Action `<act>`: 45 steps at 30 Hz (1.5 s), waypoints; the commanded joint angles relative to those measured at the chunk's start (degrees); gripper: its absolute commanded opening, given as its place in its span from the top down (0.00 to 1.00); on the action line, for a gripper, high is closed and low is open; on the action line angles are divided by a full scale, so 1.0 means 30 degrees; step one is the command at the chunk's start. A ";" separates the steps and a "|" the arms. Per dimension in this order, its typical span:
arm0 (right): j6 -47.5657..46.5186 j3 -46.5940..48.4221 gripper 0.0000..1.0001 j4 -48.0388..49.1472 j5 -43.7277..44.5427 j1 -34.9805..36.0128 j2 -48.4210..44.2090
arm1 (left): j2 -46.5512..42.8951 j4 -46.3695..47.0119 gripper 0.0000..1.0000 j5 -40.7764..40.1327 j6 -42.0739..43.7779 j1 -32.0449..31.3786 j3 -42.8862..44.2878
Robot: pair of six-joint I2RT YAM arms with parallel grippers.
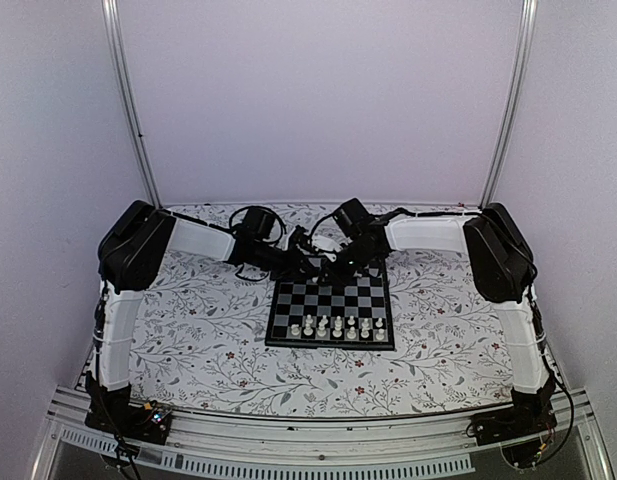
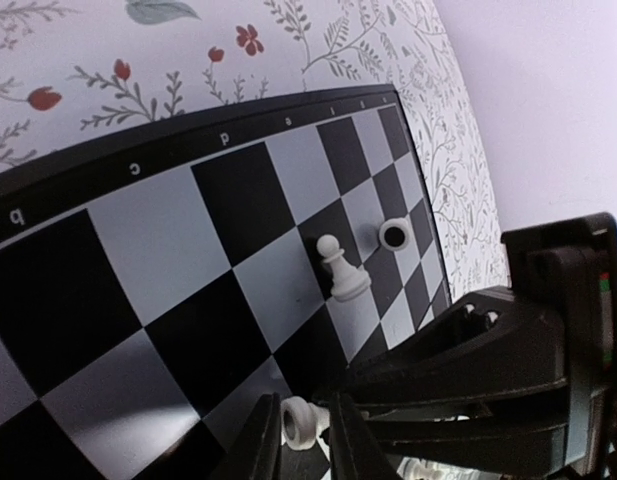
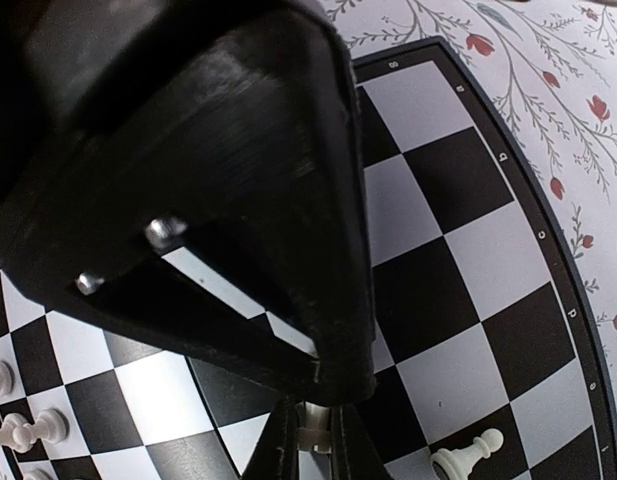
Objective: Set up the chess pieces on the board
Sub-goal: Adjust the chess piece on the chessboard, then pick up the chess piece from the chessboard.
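Lilac walls, floral-print desk [image 1: 188, 330].

Top view: one flat black-and-pale-grey checked chessboard [image 1: 331, 296] mid-desk. About thirteen small cream pieces counted along its near rows, though they are tiny. Left pincer [image 1: 310, 264] and right pincer [image 1: 338, 268] hang over the far edge, close together.

Left wrist: left pincer [image 2: 300, 445] opening around one cream pawn [image 2: 298, 420]. A second pawn [image 2: 340, 270] lies on its side beyond.

Right wrist: right pincer [image 3: 313, 455] pinches a pale piece [image 3: 313, 438]; it looks to be the same one.

Judgement: handover step, left to right. Then lower vertically onto a free square and release once the base sits flat.

Board [image 1: 318, 295] seemingly flat on floral table [image 1: 188, 330]
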 commanded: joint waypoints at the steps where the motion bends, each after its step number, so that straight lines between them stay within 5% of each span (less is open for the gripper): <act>1: -0.0324 0.0249 1.00 -0.0572 -0.0061 -0.0007 0.0118 | -0.0793 0.0171 0.76 -0.0278 0.0151 0.0244 -0.0155; 11: -0.4915 -0.1031 1.00 -0.6506 0.3698 0.0008 -0.3686 | -0.5714 -0.4794 0.69 -0.4987 0.1750 0.0277 0.0799; 18: -0.7195 -0.0943 1.00 -1.0513 0.6489 0.0024 -0.4413 | -0.7021 -0.7573 0.67 -0.5803 0.3387 0.0306 0.2512; 35: -0.7635 0.1769 0.97 -1.2427 0.6319 0.0112 -0.1443 | -0.7705 -0.7185 0.67 -0.6312 0.4346 0.0265 0.1307; 45: -0.7289 0.1625 0.71 -1.1512 0.6278 0.0070 -0.2476 | -0.7246 -0.7099 0.67 -0.6262 0.4772 -0.0049 0.1374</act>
